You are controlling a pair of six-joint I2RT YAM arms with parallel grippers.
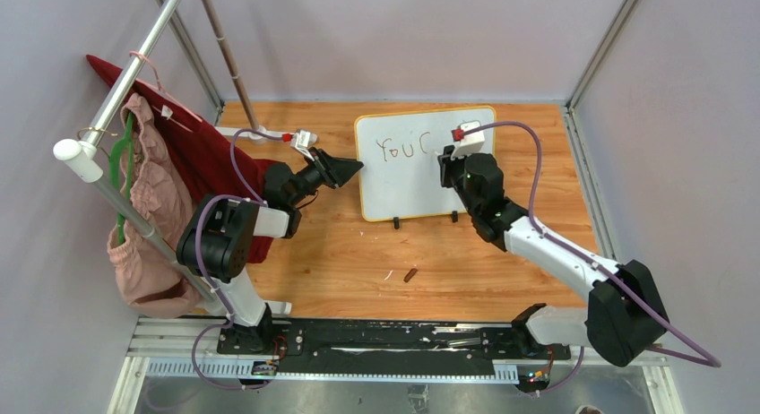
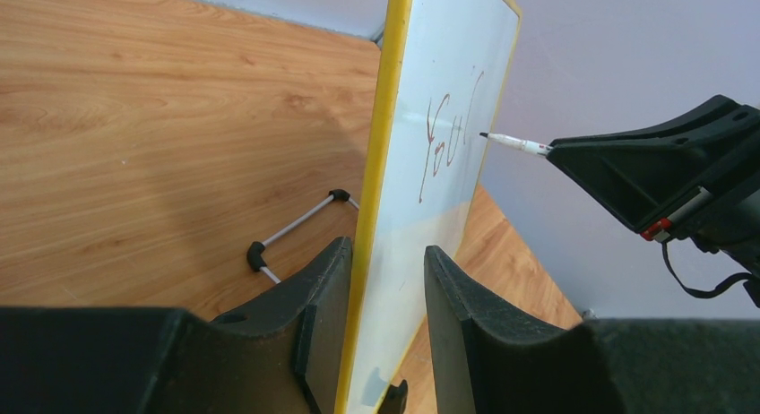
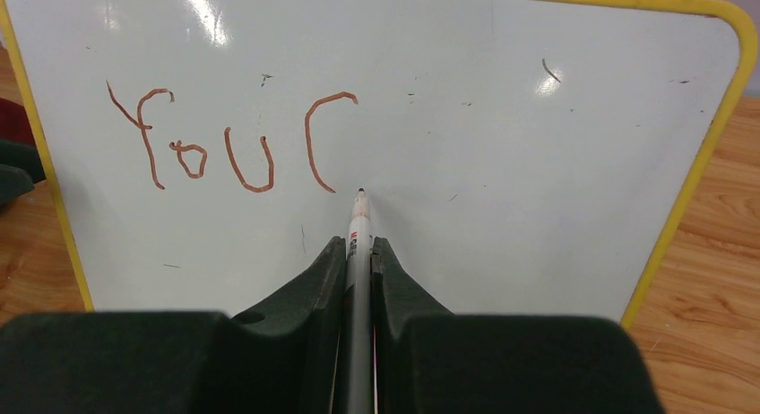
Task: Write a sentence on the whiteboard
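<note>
The whiteboard (image 1: 421, 185) stands tilted on the wooden table; I also see the whiteboard (image 3: 502, 163) face-on and the whiteboard (image 2: 408, 253) edge-on. The sentence (image 3: 228, 141) reads "YouC" in reddish-brown strokes, also visible as the sentence (image 1: 403, 147). My left gripper (image 2: 387, 244) straddles the board's left yellow rim, one finger on each side, shut on it. My right gripper (image 3: 358, 244) is shut on a grey-white marker (image 3: 359, 221). The marker's tip rests at the board's face just right of the foot of the "C". From the left wrist, the marker (image 2: 515, 143) sticks out of the right gripper (image 2: 556, 150).
A metal rack with red cloth (image 1: 211, 154) and a pink garment (image 1: 148, 208) fills the left side. A small brown cap (image 1: 410, 274) lies on the table in front of the board. The board's wire stand (image 2: 296, 226) sticks out behind it. Grey walls enclose the table.
</note>
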